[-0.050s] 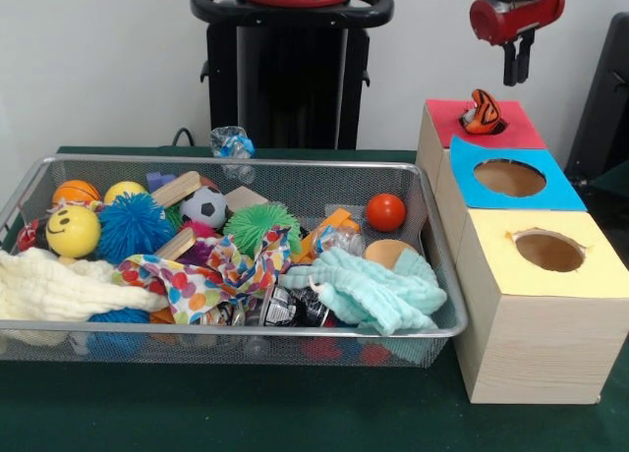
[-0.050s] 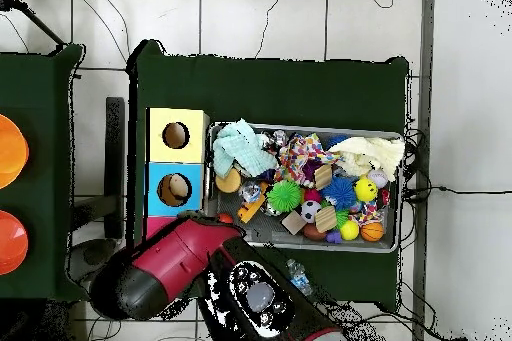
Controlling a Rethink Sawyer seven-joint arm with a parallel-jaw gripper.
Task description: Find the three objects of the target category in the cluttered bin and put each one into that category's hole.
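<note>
An orange toy with black stripes (image 1: pixel 483 112) rests in the hole on top of the red box (image 1: pixel 447 118). My gripper (image 1: pixel 518 67) hangs a little above and to the right of it, closed, with nothing between its fingers. The wire bin (image 1: pixel 226 329) holds balls: a yellow smiley ball (image 1: pixel 73 231), a soccer ball (image 1: pixel 204 205), a red ball (image 1: pixel 385 212), a small basketball (image 1: pixel 76 192) and spiky blue (image 1: pixel 133 226) and green (image 1: pixel 260 223) balls. In the overhead view the arm (image 2: pixel 190 257) hides the gripper and most of the red box.
The blue box (image 1: pixel 550 192) and the yellow box (image 1: pixel 609 275) stand in a row in front of the red one, holes open. Mint (image 1: pixel 369 290), cream (image 1: pixel 59 285) and patterned (image 1: pixel 206 275) cloths cover part of the bin. A plastic bottle (image 1: pixel 232 142) lies behind the bin.
</note>
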